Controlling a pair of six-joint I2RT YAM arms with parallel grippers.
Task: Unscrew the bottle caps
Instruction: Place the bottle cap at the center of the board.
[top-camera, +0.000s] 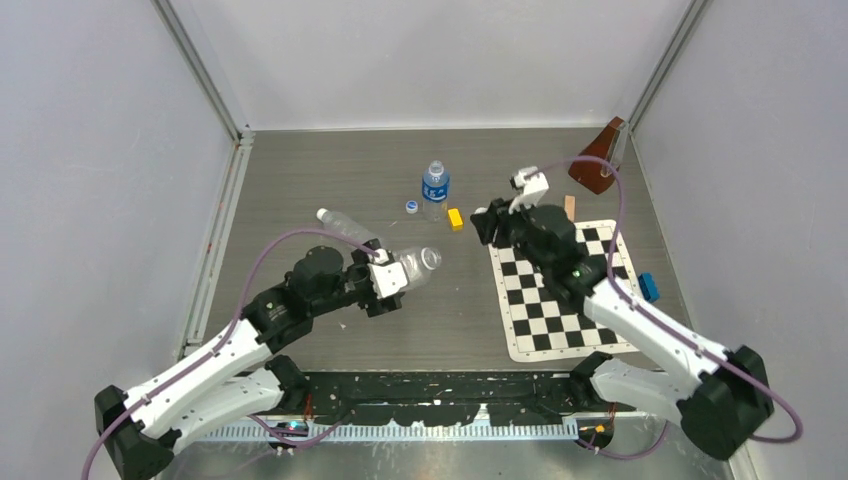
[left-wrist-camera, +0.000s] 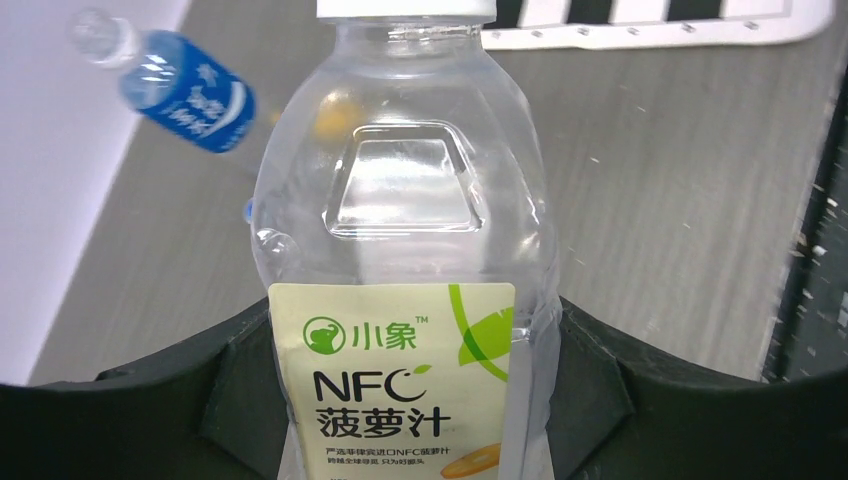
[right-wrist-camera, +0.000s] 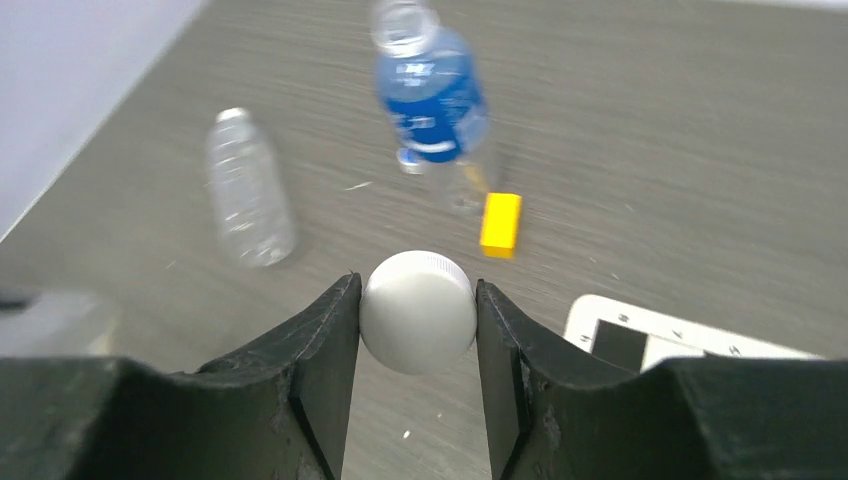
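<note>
A white cap (right-wrist-camera: 417, 312) is sitting pinched between the two fingers of the right claw (right-wrist-camera: 416, 296), which is gripping it from both sides, to the right of the blue-labelled bottle (top-camera: 435, 186) and a little nearer the arms. That bottle is standing upright on the surface (top-camera: 320, 170) with its mouth open, a small bluish cap (top-camera: 411, 207) lying just left of it and a yellow block (top-camera: 455, 218) just right of it. Nearer the arms than the blue-labelled bottle, the left claw (left-wrist-camera: 412, 390) is clamping the wide labelled bottle (left-wrist-camera: 400, 200) around its body. The slim bottle (top-camera: 345, 228) is lying on its side left of the blue-labelled bottle, and a checkered mat (top-camera: 560, 290) is lying to its right.
</note>
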